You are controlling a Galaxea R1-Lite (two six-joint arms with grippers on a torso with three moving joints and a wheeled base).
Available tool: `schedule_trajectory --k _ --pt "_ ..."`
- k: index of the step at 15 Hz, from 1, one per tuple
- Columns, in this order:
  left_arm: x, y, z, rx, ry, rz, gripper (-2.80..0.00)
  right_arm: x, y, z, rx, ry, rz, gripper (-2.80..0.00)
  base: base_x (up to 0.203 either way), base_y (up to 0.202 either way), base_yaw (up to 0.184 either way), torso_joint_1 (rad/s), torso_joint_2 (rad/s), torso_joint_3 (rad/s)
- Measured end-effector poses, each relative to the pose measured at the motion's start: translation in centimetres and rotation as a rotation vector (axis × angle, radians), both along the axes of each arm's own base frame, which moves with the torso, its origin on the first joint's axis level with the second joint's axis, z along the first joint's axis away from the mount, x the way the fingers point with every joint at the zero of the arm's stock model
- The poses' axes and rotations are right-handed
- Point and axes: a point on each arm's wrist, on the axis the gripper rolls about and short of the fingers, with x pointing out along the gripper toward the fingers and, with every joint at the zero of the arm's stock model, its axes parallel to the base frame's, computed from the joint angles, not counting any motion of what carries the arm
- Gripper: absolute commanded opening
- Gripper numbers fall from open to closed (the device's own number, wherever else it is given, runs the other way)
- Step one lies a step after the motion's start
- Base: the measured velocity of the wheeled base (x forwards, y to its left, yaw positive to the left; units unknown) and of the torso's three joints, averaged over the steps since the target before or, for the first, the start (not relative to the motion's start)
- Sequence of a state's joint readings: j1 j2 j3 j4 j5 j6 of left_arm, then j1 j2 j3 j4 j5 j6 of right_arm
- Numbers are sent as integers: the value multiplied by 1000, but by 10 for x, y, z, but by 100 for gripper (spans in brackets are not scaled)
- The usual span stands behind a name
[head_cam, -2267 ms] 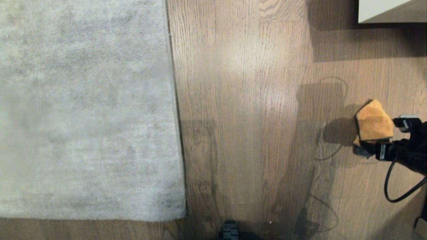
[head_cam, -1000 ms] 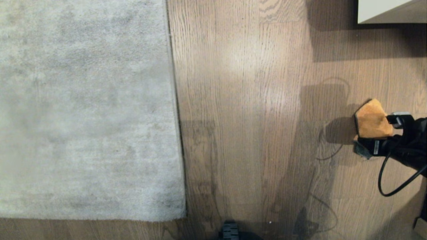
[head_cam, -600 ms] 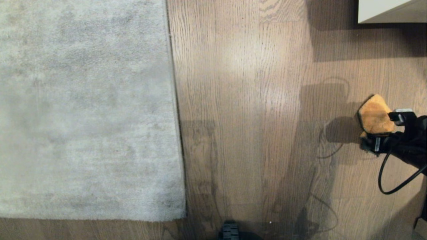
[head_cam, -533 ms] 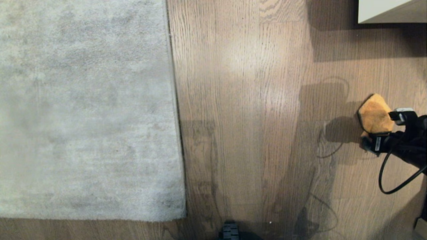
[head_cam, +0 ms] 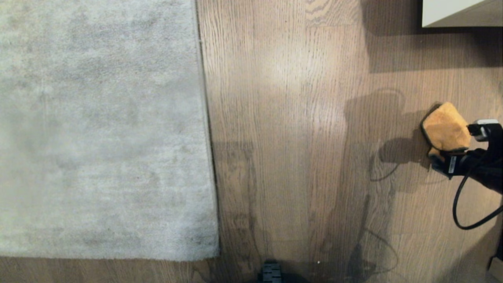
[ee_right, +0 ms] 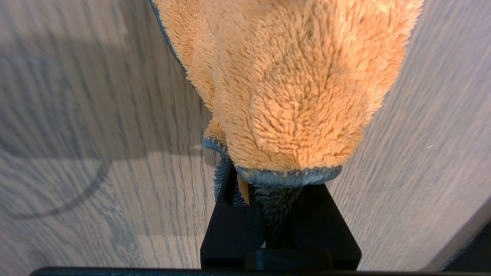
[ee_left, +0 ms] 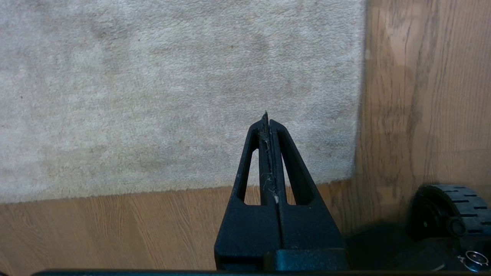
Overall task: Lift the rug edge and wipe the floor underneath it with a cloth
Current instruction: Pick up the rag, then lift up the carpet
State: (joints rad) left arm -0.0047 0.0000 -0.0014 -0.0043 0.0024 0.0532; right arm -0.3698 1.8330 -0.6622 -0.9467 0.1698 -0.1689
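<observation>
The right gripper (ee_right: 264,207) pinches a fluffy, orange cloth (ee_right: 291,84) with a grey-blue hem, its pile bulging beyond the black jaws above the grained plank floor (head_cam: 290,129). The left gripper (ee_left: 267,124), jaws pressed together, hangs over the mottled grey rug edge (ee_left: 355,115), which lies flat just past its tips.

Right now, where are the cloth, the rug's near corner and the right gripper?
cloth (head_cam: 446,125), head view, middle of its orange pile.
rug corner (head_cam: 210,251), head view, grey pile just inside the squared corner.
right gripper (ee_right: 264,184), right wrist view, fingertips clamped on the cloth's blue hem.
</observation>
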Motion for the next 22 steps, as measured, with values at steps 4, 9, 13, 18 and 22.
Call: schedule_trajectory --k 4,9,13,18,22 --pt "0 0 0 0 0 0 -280 -11 4 13 -6 -13 0 -280 0 0 0 0 0 0" --pt "0 0 0 0 0 0 -280 -25 11 24 -11 -31 5 -280 0 0 0 0 0 0" --pt "0 0 0 0 0 0 -280 -40 17 33 -18 -56 6 -280 0 0 0 0 0 0" --pt "0 0 0 0 0 0 -280 -67 28 41 -28 -86 7 -280 0 0 0 0 0 0" --pt "0 0 0 0 0 0 -280 -95 38 42 -31 -101 5 -280 0 0 0 0 0 0"
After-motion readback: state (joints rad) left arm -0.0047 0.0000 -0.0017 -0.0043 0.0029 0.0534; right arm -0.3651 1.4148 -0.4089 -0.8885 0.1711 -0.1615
